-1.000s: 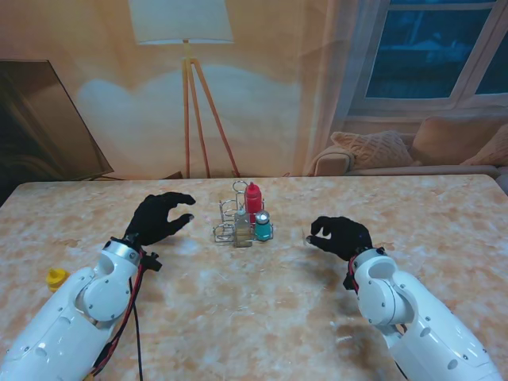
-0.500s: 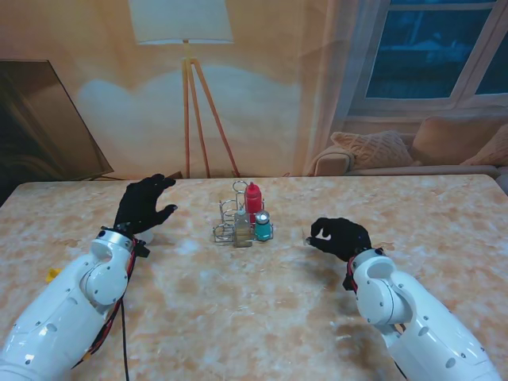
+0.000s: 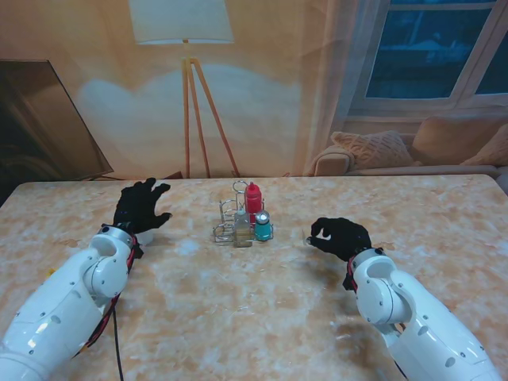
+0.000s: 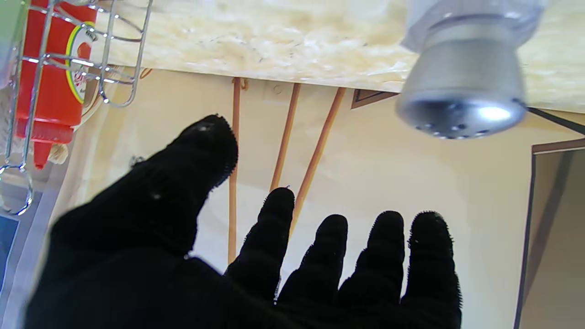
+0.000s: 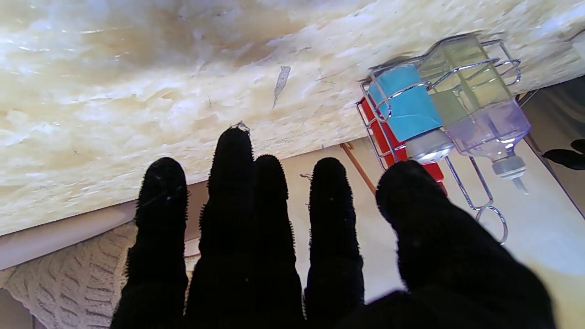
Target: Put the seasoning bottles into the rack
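The wire rack [image 3: 240,220] stands in the middle of the desk [image 3: 262,302], and it carries three bottles — a red bottle [image 3: 253,198], a teal shaker [image 3: 262,226] and a clear bottle [image 3: 242,228]. The left hand [image 3: 140,205] is to the left of the rack, fingers spread, grasping nothing. The left wrist view shows a silver-capped shaker [image 4: 461,91] near it, outside the rack. The right hand [image 3: 340,236] rests right of the rack, fingers curled — it holds nothing.
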